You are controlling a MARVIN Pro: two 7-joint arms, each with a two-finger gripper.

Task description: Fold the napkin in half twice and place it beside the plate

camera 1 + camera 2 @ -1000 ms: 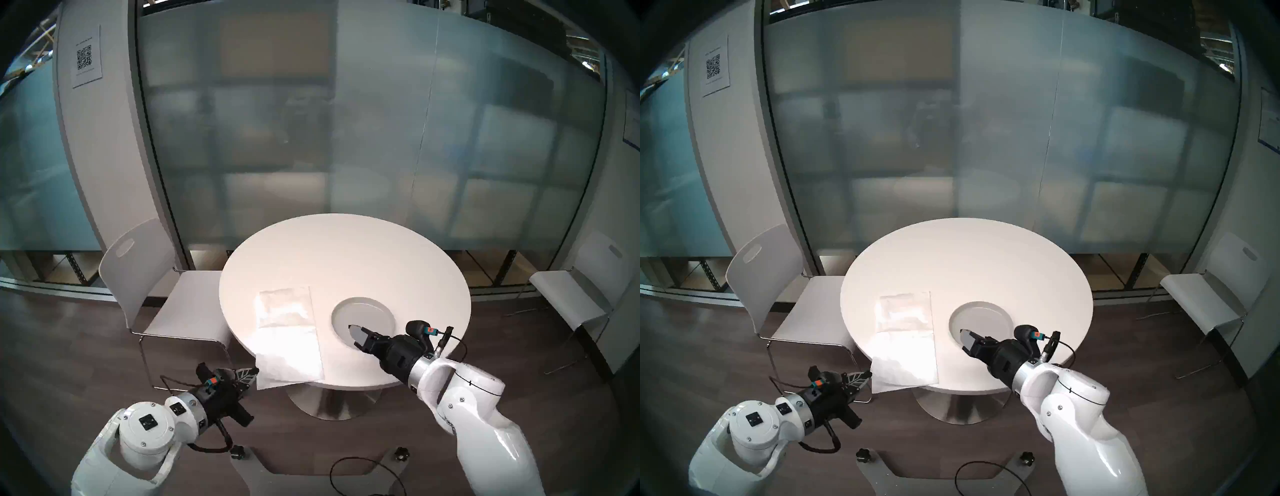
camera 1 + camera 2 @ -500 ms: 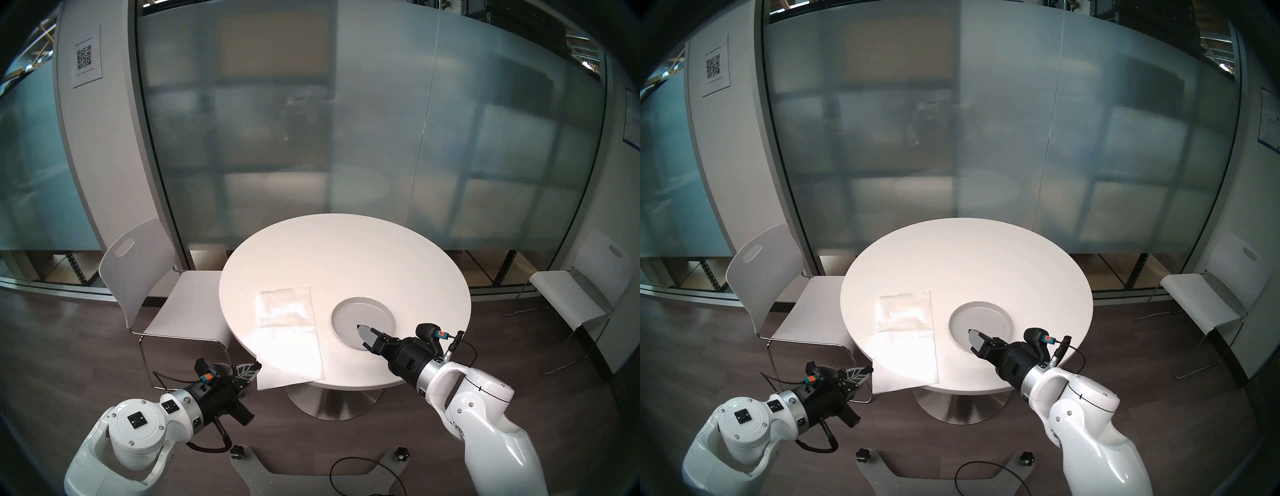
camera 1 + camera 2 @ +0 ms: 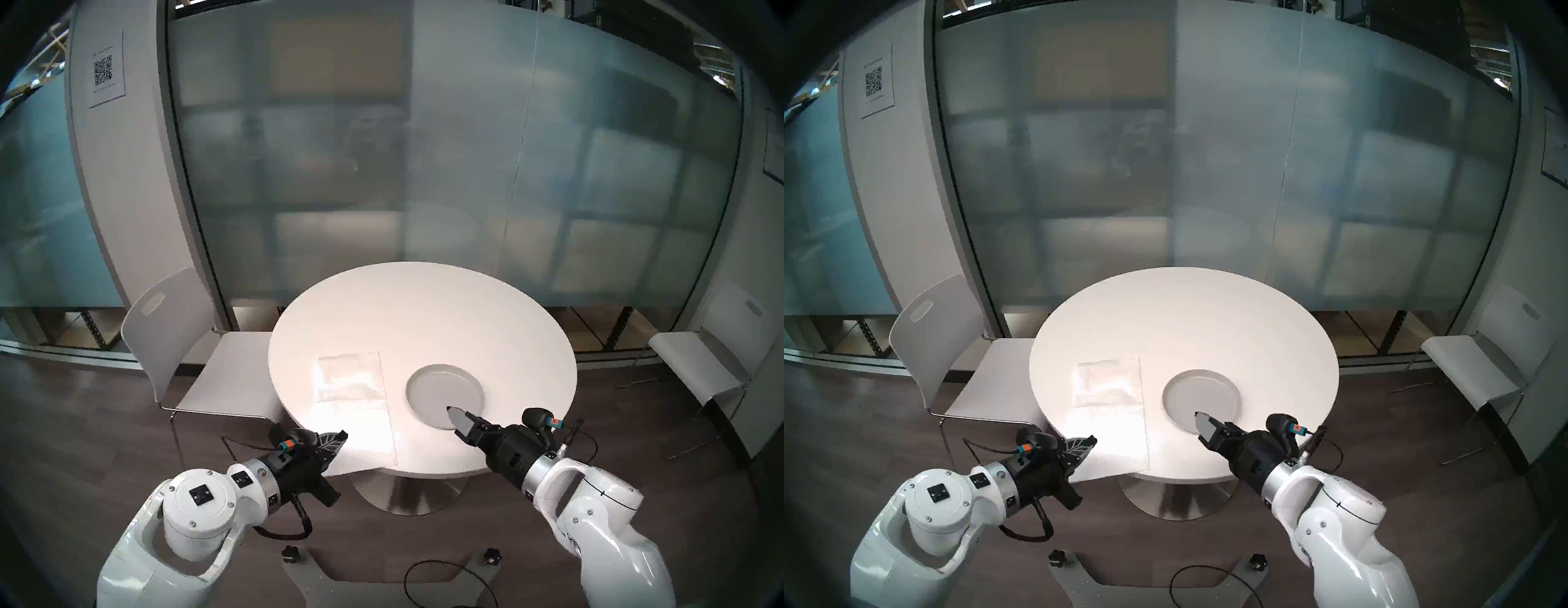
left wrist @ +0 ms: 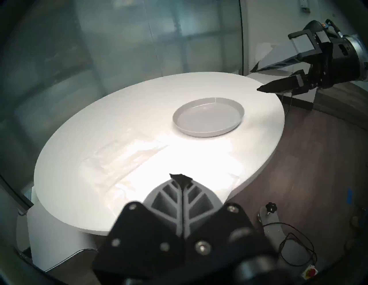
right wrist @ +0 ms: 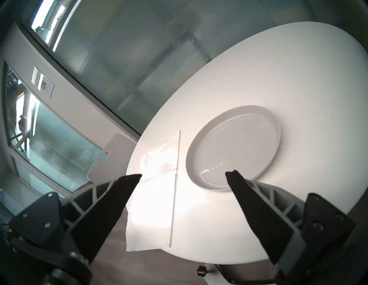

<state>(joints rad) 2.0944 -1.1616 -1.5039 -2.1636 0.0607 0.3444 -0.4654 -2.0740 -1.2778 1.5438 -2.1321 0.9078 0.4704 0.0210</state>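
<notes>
Where the napkin is lying: the napkin is stretching out as a long white strip on the worktop, to the left of the plate and near it without touching; its near end is hanging over the worktop's edge toward me.
Napkin surface: its far part is showing crinkled and slightly see-through, while the near part is looking smoother. I cannot tell how many layers are there.
Left hand: I am holding the left hand over the napkin's near left corner, at the overhang.
Left jaws: they are pressing tight together in the left wrist view. I am seeing no paper between the tips, so I cannot tell whether any of the sheet is pinched.
Right hand: the right hand is hovering above the plate's near rim, clear of the napkin.
Right jaws: they are standing wide apart, gripping nothing.
Plate: it is sitting bare, right of the worktop's centre.
Done so far: I am judging that at most the first fold is made, going by the narrow strip shape.
Left to do: I am reckoning on at least one more fold, then laying the sheet fully on the worktop beside the plate.
</notes>
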